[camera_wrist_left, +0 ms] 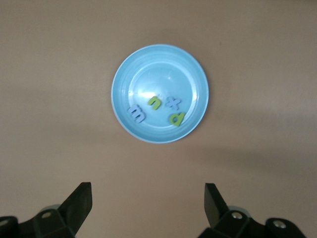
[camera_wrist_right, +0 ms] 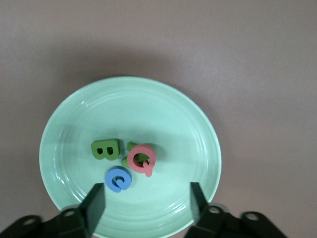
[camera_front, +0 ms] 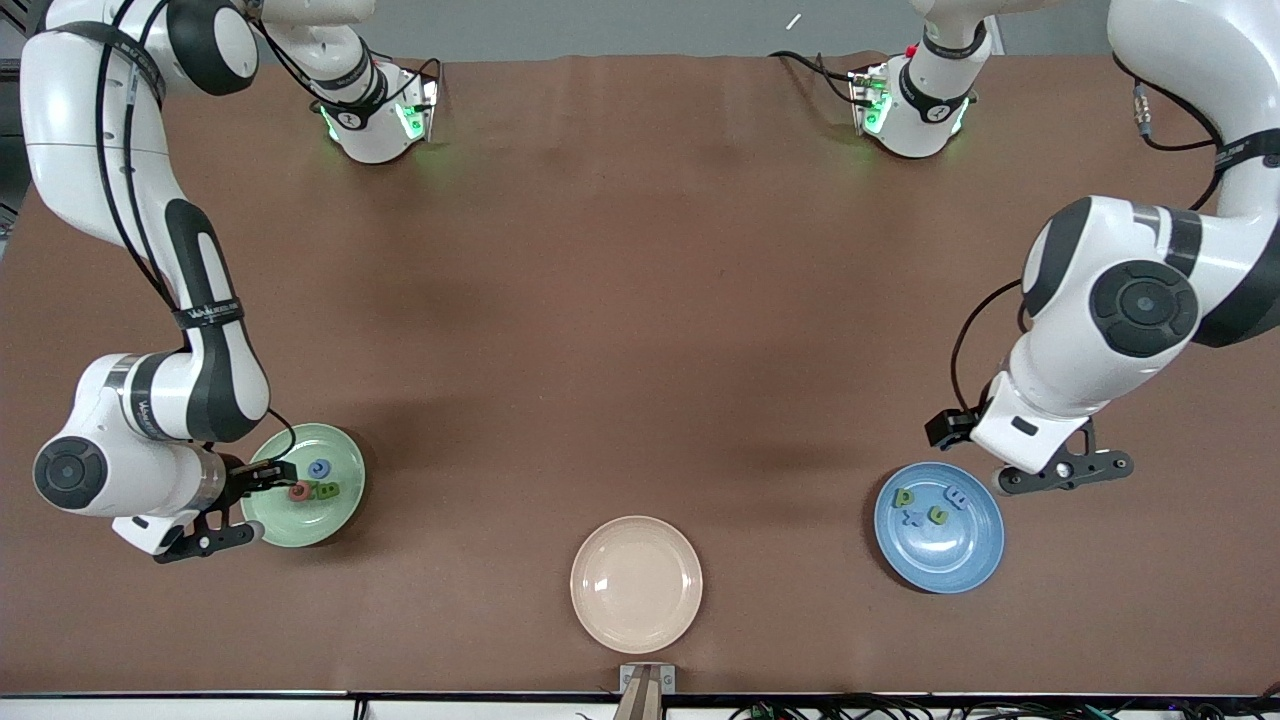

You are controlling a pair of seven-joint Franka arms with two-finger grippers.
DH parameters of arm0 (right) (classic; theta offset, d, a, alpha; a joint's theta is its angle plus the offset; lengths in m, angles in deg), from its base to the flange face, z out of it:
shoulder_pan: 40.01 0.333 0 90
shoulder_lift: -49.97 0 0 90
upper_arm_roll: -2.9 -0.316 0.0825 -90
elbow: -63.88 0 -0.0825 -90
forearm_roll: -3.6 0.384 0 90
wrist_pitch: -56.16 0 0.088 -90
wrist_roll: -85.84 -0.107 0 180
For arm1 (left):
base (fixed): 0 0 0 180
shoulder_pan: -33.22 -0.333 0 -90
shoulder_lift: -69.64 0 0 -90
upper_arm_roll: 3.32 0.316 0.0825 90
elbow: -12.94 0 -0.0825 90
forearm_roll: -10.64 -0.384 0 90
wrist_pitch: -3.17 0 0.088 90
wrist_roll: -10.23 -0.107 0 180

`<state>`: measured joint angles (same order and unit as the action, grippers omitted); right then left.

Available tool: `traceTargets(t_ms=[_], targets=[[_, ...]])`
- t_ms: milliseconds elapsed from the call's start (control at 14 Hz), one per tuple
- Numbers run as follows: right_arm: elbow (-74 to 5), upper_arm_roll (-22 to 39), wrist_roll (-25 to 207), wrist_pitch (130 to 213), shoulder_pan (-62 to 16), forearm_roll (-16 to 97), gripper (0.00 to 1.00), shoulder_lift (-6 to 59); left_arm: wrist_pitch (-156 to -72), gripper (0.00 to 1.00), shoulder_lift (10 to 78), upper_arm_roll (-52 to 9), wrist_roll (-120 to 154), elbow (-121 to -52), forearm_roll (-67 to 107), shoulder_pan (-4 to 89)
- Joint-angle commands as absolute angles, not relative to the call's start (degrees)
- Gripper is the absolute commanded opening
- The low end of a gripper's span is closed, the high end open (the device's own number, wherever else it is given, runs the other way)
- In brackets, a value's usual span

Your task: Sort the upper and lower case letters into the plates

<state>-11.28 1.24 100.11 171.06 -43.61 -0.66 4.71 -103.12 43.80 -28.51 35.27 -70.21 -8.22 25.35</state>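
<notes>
Tabletop (camera_front: 640,300): flat brown matte covering, continuous from edge to edge. Below and ahead of the jaws of the left gripper (camera_wrist_left: 146,193) it reads tan and evenly lit. Around the jaws of the right gripper (camera_wrist_right: 147,193) it reads grey-brown, with a soft diffuse shadow.

Lighting: overhead and diffuse, with blurred shadows only. A faint green glow (camera_front: 440,165) lies on the covering at the edge farthest from the front camera.

Floor (camera_front: 600,25): a grey strip past that edge, bearing one small white scrap (camera_front: 793,21).

A cream-beige plate (camera_front: 636,584) stands roughly midway between the two sets of jaws, close to the edge nearest the camera. At that edge sit a metal bracket (camera_front: 647,680) and dark cables (camera_front: 850,710).
</notes>
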Motion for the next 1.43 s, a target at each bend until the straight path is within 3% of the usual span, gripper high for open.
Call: traceTargets(t_ms=[0, 286, 786, 1357], targets=[[-11.2, -0.1, 100.3, 170.8, -43.8, -1.2, 1.0, 7.1, -98.7, 1.0, 46.0, -28.6, 29.8, -71.7, -7.1, 24.0], [-11.4, -0.1, 99.0, 168.8, -43.4, -0.9, 1.0, 15.4, -96.9, 1.0, 45.6, -28.8, 30.6, -71.7, -7.2, 24.5], [-12.6, -1.3, 84.6, 151.4, -43.3, 0.2, 1.0, 31.8, -97.4, 1.0, 46.7, -28.9, 29.6, -68.6, -7.0, 22.4], [-30.5, -0.9, 85.5, 158.3, -45.5, 3.2, 1.0, 49.5, -92.9, 1.0, 52.9, -28.9, 29.7, -67.8, -1.7, 21.3]])
